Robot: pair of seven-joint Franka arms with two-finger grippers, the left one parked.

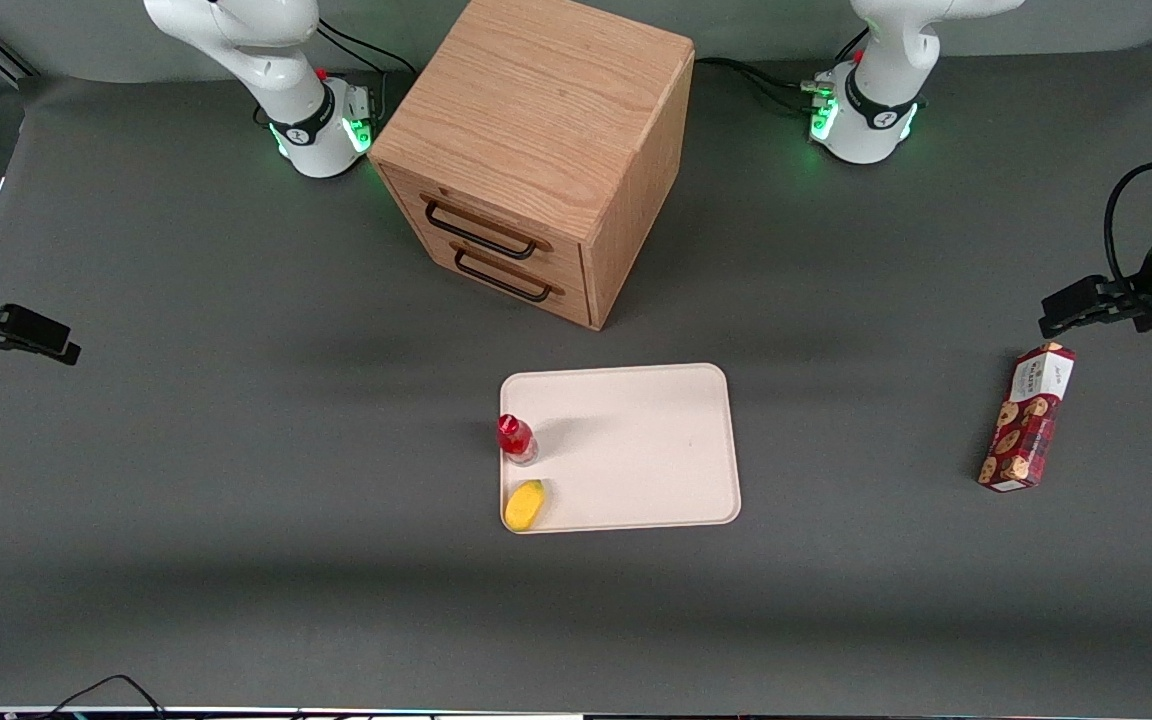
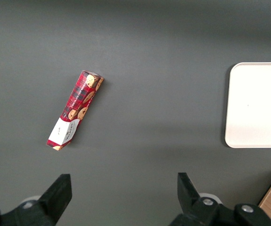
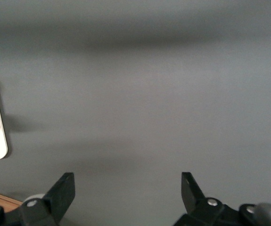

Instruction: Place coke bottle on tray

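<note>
table (image 1: 236,520): dark grey; wooden drawer cabinet (image 1: 536,150): two drawers; soft shadows

- Coke bottle (image 1: 516,438): red, red cap, clear base
- Tray (image 1: 636,450): plain cream-white
- Lemon-like item (image 1: 524,505) on tray: yellow
- Drawer cabinet (image 1: 536,150): light oak grain, dark handles
- Cookie box (image 1: 1026,417): red plaid, cookie print, white end
- Table (image 1: 236,480): dark grey
- Gripper (image 3: 128,197), well apart from the tray: black fingers, spread

Glossy plastic coke bottle (image 1: 516,438) stands on a smooth matt tray (image 1: 636,450) near an oak-grained wooden cabinet (image 1: 536,150), the black plastic gripper (image 3: 128,193) spread above matt grey table (image 1: 236,500).
</note>
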